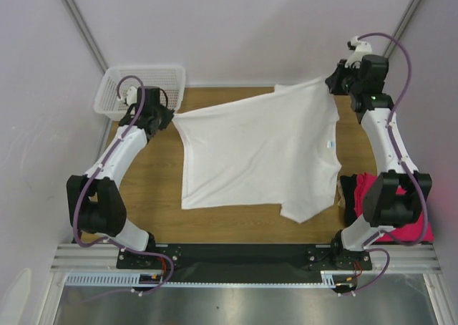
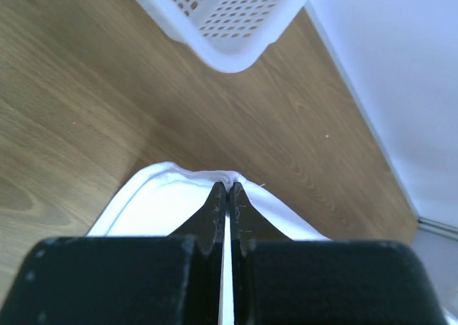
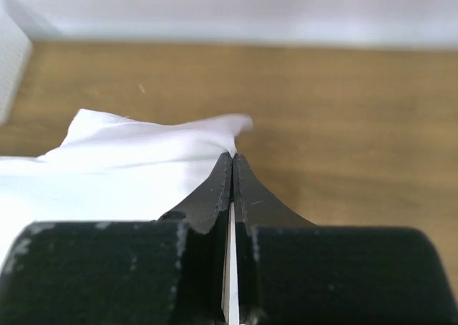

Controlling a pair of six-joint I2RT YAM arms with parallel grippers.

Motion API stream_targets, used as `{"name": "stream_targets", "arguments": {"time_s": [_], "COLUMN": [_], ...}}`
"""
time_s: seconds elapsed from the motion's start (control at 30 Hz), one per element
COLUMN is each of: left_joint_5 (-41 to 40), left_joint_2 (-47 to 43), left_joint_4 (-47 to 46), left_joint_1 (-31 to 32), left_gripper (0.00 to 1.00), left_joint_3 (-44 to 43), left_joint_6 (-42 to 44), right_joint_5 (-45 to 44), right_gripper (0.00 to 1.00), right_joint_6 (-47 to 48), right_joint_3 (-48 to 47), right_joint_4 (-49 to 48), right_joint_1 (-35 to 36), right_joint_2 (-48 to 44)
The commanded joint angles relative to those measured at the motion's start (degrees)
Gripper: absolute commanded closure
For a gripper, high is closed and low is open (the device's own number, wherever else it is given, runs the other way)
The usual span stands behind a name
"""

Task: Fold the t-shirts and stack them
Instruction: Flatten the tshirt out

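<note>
A large white t-shirt (image 1: 257,153) hangs by its far edge between my grippers over the wooden table, with a small blue-white tag (image 1: 330,144) near its right side. My left gripper (image 1: 166,117) is shut on the shirt's left corner beside the basket; the hem (image 2: 172,178) bunches at the black fingertips (image 2: 218,196). At the far right, my right gripper (image 1: 333,86) is shut on the shirt's upper right corner, and white cloth (image 3: 143,153) is pinched at the tips of the fingers (image 3: 222,175). A magenta-pink t-shirt (image 1: 413,228) and a black one (image 1: 351,192) lie bunched by the right arm's base.
A white mesh basket (image 1: 142,89) stands at the table's far left corner, close to my left gripper, and its rim (image 2: 229,53) shows in the left wrist view. White walls enclose the table on three sides. A metal rail (image 1: 243,257) carries both arm bases.
</note>
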State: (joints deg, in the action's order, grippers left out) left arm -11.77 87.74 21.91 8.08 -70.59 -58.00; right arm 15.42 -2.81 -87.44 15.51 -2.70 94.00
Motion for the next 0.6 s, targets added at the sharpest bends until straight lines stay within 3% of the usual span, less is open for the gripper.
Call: {"name": "stream_targets", "arguments": {"time_s": [0.0,0.37,0.57], "left_joint_5": [-0.9,-1.9,-3.3], "left_joint_2": [-2.3,-5.7,-10.2], "left_joint_4": [5.0,13.3,15.2], "left_joint_1": [-0.9,-1.0,-1.0], "left_gripper": [1.0,1.0,1.0], "left_joint_3": [-7.1,-23.8,-28.0], "left_joint_6": [-0.7,4.1,6.2], "right_joint_5": [0.9,1.6,-1.0], "right_gripper": [1.0,1.0,1.0], "right_joint_6": [-0.4,-1.0,-2.4], "right_joint_3": [-3.2,-4.1,-1.3], "right_joint_4": [-5.1,-8.3,-9.8], "right_joint_1": [-0.3,-0.7,-0.7], "right_joint_2": [-5.7,-14.8,-22.3]}}
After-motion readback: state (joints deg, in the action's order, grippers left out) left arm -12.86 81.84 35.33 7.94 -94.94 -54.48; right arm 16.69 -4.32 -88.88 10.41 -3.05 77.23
